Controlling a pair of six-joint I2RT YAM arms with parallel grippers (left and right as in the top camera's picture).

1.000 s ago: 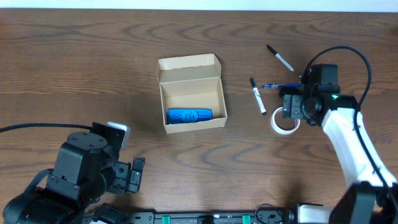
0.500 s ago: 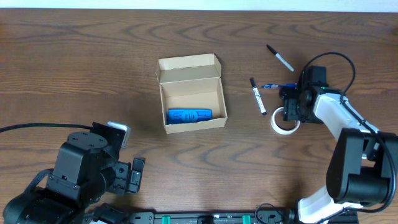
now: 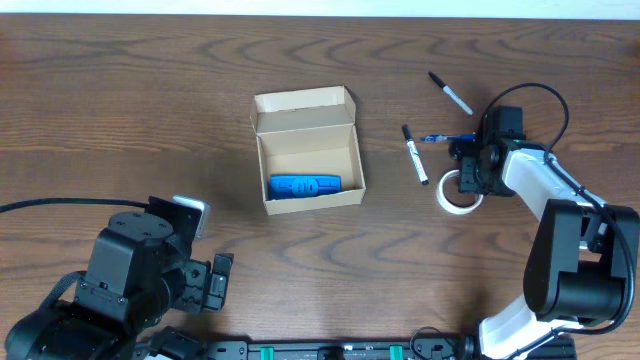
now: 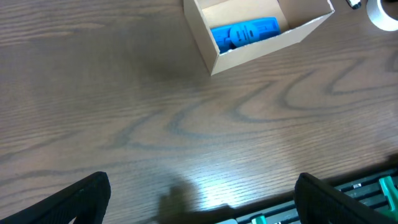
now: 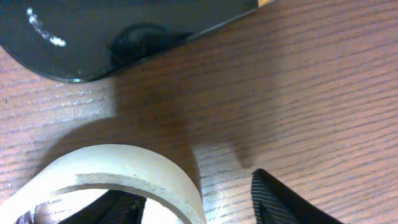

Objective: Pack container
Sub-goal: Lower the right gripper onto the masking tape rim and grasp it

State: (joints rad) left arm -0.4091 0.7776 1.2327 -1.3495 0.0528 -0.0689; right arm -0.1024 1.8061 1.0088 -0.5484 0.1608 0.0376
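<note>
The container [image 3: 262, 172] is a small tan cardboard box with its flap lid open at the back. It also shows at the top of the left wrist view, container [image 4: 211, 53]. A blue object [image 3: 305, 185] lies inside along its front wall. A white tape roll [image 3: 455, 198] lies flat on the table to the right. My right gripper [image 3: 468, 181] straddles the tape roll [image 5: 124, 168]: one finger [image 5: 118, 210] is inside the ring, and the other finger [image 5: 280, 199] is outside with a gap to the wall. My left gripper [image 4: 199, 205] hangs wide open over bare wood at the near edge.
Two black-and-white markers [image 3: 415, 155] [image 3: 450, 93] and a blue pen [image 3: 445, 137] lie just left of and behind the right arm. A dark glossy shape [image 5: 93, 37] fills the top of the right wrist view. The left arm's body [image 3: 130, 270] sits at the front left.
The right gripper's jaws have narrowed around the tape roll's wall, and the right arm has swung slightly. The left arm and the box are unchanged.
</note>
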